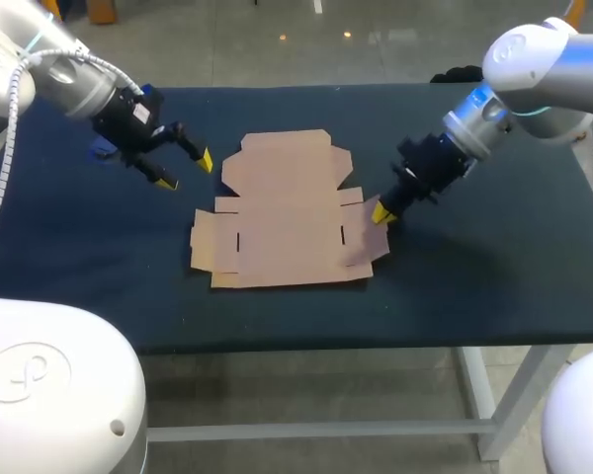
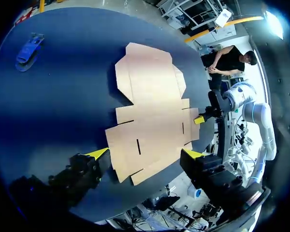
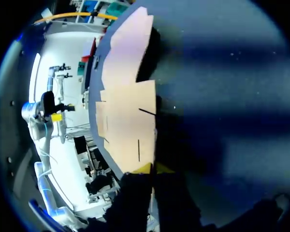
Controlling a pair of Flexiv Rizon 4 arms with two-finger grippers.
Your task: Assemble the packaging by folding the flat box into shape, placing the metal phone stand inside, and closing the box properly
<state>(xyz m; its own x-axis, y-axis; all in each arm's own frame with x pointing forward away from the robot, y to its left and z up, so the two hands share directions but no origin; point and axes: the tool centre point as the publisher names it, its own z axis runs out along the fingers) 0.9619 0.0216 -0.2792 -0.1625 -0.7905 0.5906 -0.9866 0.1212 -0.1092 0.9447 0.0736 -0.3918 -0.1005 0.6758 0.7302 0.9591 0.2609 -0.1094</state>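
My left fingers (image 1: pixel 206 160) hung open over the dark table (image 1: pixel 474 267); right fingers (image 1: pixel 381 213) pinched the flat box (image 1: pixel 282 222) by its flap.

A dark blue table (image 1: pixel 494 267) carries the flat cardboard box (image 1: pixel 282 212), unfolded, at its middle; a small blue object (image 2: pixel 28 50) lies far left of it

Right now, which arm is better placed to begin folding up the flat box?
Right, probably. The right end effector is at the edge of the flat cardboard box, by its right side flap. The left end effector hangs open beside the box, apart from it.
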